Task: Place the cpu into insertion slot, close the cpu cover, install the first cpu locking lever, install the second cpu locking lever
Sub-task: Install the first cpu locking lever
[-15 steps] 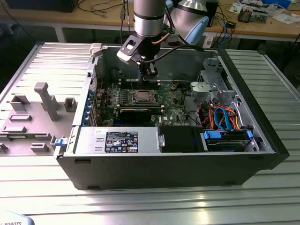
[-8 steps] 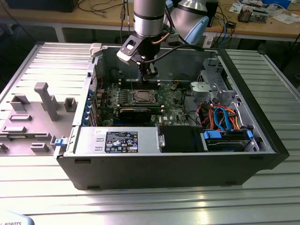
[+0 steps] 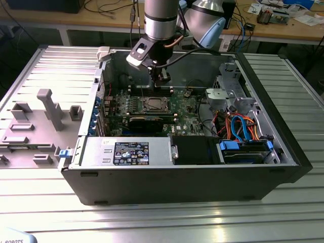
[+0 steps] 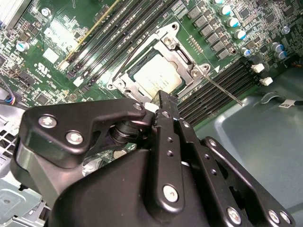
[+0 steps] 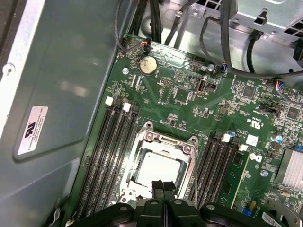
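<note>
The cpu (image 5: 158,171) sits in the insertion slot (image 3: 153,105), the cpu cover (image 5: 168,142) flat over it. Memory slots (image 5: 110,156) flank the slot on two sides. The claw (image 5: 163,185) hangs above the slot's edge, and a drive cage (image 3: 230,93) stands apart from the slot, toward the exterior view's right.

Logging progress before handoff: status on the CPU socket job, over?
Gripper shut, empty, tips at the cpu cover edge. Cpu seated, cover down over it. One thin lever rod sticks out across the memory slots. Nothing blocking.
</note>
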You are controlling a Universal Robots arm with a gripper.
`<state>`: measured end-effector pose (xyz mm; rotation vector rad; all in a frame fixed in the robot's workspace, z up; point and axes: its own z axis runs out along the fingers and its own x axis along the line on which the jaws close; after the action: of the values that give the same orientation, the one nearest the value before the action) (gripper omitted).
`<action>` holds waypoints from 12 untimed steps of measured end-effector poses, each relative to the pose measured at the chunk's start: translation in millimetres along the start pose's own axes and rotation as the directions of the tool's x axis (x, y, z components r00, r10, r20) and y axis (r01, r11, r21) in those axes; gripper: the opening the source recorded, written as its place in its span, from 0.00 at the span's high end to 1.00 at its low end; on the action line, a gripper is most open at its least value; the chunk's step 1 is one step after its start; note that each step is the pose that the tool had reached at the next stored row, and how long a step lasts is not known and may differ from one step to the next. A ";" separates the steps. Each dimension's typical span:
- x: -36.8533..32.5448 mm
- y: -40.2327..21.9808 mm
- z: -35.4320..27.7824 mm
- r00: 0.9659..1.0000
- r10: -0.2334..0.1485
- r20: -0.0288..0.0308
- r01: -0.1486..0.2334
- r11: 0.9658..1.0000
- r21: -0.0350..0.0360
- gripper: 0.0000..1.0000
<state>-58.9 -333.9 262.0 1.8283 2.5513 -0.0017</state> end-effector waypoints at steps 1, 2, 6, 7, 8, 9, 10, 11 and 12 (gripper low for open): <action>0.0 0.0 0.0 1.000 -0.012 0.000 0.012 1.000 0.000 0.89; 0.0 0.0 0.0 1.000 -0.022 0.000 0.022 1.000 0.000 0.89; 0.0 -0.1 0.1 0.995 -0.098 0.000 0.098 0.995 0.000 0.89; 0.0 -0.1 0.1 0.993 -0.115 0.000 0.115 0.993 0.000 0.89; 0.0 -0.1 0.1 0.990 -0.140 0.000 0.140 0.990 0.000 0.89; 0.0 -0.1 0.2 0.988 -0.155 0.000 0.155 0.988 0.000 0.89; 0.0 -0.1 0.3 0.984 -0.175 0.000 0.175 0.984 0.000 0.89; 0.0 -0.1 0.4 0.981 -0.194 0.000 0.194 0.981 -0.001 0.89; 0.0 -0.1 0.5 0.976 -0.216 0.000 0.216 0.976 -0.001 0.89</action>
<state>-59.0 -333.9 261.5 1.5408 2.7345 -0.0013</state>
